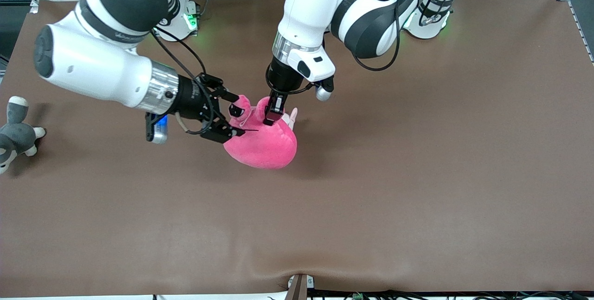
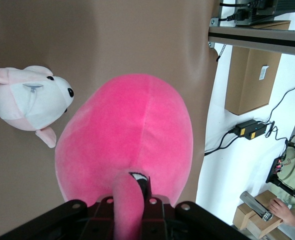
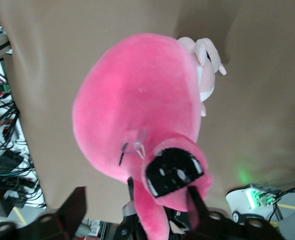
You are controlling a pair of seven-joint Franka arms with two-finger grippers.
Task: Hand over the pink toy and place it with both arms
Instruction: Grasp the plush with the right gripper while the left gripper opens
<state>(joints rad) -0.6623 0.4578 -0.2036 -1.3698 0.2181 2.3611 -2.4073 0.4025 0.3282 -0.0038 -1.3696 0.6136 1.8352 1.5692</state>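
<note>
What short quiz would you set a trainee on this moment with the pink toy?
1. True or false: the left gripper is shut on the pink toy.
2. What lies at the right arm's end of the table? A: grey-and-white plush. B: green ball. C: yellow duck.
3. Fill in: the right gripper has its jaws spread around the toy's ___ end.
Key: 1 true; 2 A; 3 face.

- The pale puppy plush (image 1: 292,118) is mostly hidden by the pink toy (image 1: 264,144) in the front view.
- The grey-and-white plush (image 1: 14,135), at the right arm's end of the table, is cut off by the picture's edge.
- The left gripper (image 1: 273,113) fingertips are buried in pink fabric.
</note>
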